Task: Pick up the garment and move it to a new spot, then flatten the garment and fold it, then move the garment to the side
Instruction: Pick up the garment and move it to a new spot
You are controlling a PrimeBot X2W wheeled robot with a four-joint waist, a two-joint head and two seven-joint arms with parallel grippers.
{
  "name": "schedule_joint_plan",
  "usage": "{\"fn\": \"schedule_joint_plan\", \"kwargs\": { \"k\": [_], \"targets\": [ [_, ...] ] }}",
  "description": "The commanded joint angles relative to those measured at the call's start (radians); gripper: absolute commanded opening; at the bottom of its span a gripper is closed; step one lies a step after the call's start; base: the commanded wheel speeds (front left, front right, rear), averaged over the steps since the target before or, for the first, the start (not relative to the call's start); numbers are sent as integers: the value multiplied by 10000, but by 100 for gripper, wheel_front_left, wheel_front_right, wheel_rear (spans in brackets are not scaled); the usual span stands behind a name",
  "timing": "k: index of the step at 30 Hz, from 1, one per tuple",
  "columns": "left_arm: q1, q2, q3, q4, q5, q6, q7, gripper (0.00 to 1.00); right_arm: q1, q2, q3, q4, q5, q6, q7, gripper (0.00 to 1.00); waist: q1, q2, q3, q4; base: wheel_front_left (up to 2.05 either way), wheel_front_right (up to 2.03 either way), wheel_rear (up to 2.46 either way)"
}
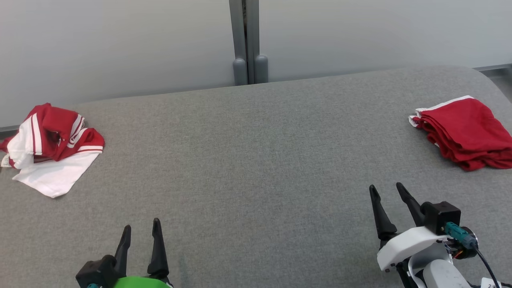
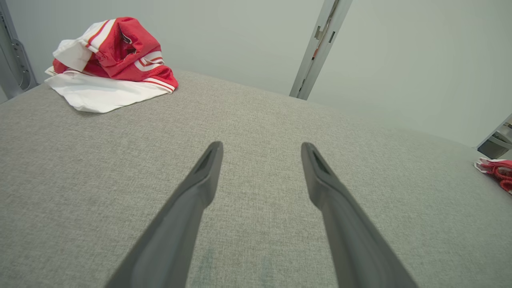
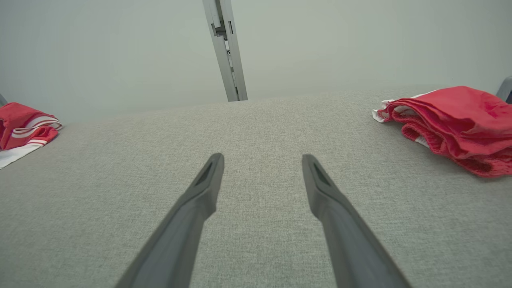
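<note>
Left pincer (image 1: 141,223) gapes well apart from edge-side garment (image 1: 52,148).

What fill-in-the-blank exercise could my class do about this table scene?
1. The crumpled red-and-white garment lies on the robot's ____ side of the grey table.
2. Nearest the right gripper lies a folded garment that is mostly ____.
3. The left gripper and the right gripper both have their jaws ____.
Missing words: left; red; open.
</note>
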Motion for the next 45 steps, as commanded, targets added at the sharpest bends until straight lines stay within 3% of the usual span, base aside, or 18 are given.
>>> {"fn": "schedule_joint_plan", "kwargs": {
  "k": [1,9,19,25,31,45],
  "targets": [
    [-94,17,-19,30,142,-39,-5,100,157,-34,-59,-31,24,-16,-41,100,1,0,-18,134,0,0,0],
    [-286,21,89,48,284,-105,-5,100,273,-32,-265,-112,-141,-16,-43,100,1,0,-131,1344,0,0,0],
    [-305,24,173,10,465,-172,-5,100,521,-34,-284,-193,-109,-16,-42,100,1,0,-339,3782,0,0,0],
    [-235,37,310,-32,573,-226,-5,100,597,-34,-320,-202,-206,-16,-42,100,1,0,-389,4817,0,0,0],
    [-91,39,445,-106,617,-240,-5,100,477,-35,-308,-176,-241,-16,-42,100,1,0,-335,5172,0,0,0],
    [-517,331,645,-209,807,-300,-5,100,249,-40,-302,-187,-413,-16,-42,100,1,0,-228,5172,0,0,0]
  ]
}}
